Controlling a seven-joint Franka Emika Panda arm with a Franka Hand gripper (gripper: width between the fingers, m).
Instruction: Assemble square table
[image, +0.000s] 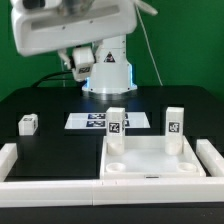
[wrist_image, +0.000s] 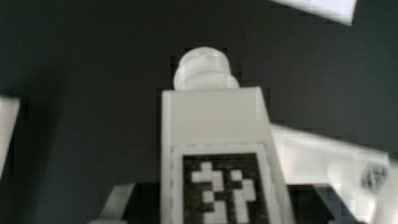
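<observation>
The white square slab (image: 150, 158) lies at the front right, near-corner recesses showing. Two white legs (image: 116, 122) (image: 176, 121) stand upright on its two far corners, tags facing the camera. A third leg (image: 28, 123) lies loose on the black table at the exterior view's left. In the wrist view my gripper (wrist_image: 217, 212) is shut on a fourth leg (wrist_image: 214, 130), tag facing the camera and its rounded peg (wrist_image: 205, 68) pointing away. A grey fingertip (wrist_image: 121, 200) shows beside it. In the exterior view the arm's blurred white body (image: 70, 25) shows, and the jaws are in view at the upper left, holding the leg.
The marker board (image: 92, 121) lies flat behind the slab, in front of the robot base (image: 106, 75). White border rails run along the left (image: 10, 160), right (image: 212, 158) and front (image: 60, 190). Another white tagged part (wrist_image: 338, 162) shows beside the held leg.
</observation>
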